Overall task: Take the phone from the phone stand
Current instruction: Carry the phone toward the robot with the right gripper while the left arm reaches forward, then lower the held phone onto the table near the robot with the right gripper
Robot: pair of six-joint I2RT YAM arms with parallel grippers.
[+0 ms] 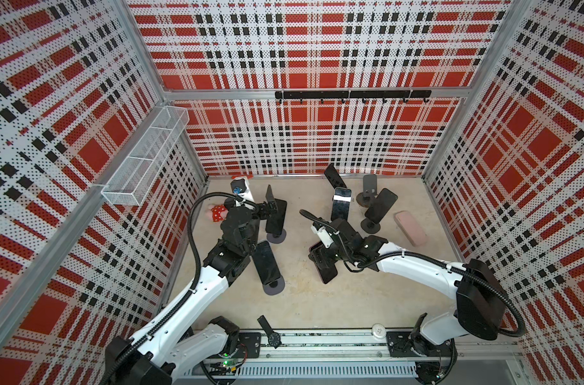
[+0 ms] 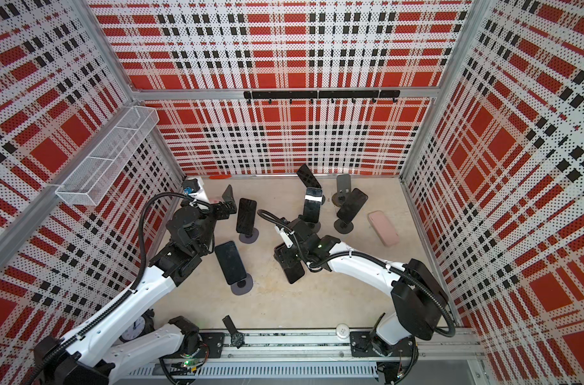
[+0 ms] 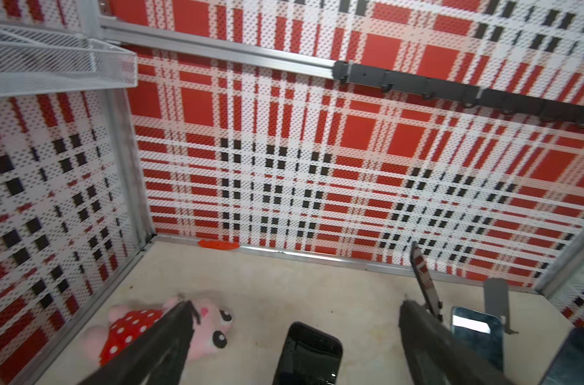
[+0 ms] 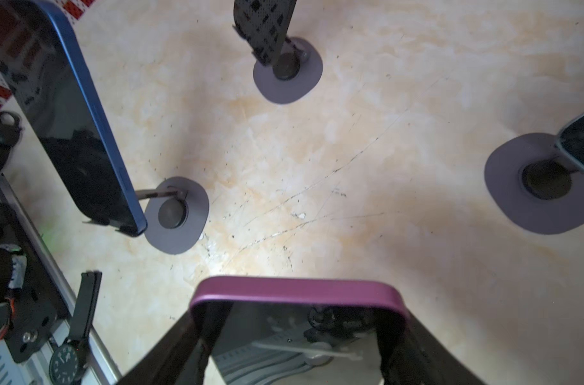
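Note:
My right gripper is shut on a purple-edged phone and holds it above the bare table; in both top views this phone hangs near the table's middle with no stand under it. My left gripper stands open, its fingers high above the table with nothing between them, and a black phone is beyond and below them. In a top view that phone leans on a round-based phone stand, with the left gripper to the left of it.
Several more phones lean on stands: a blue-edged one at front left, others at the back right. An empty grey stand, a pink plush, a pink case and a wristwatch lie around.

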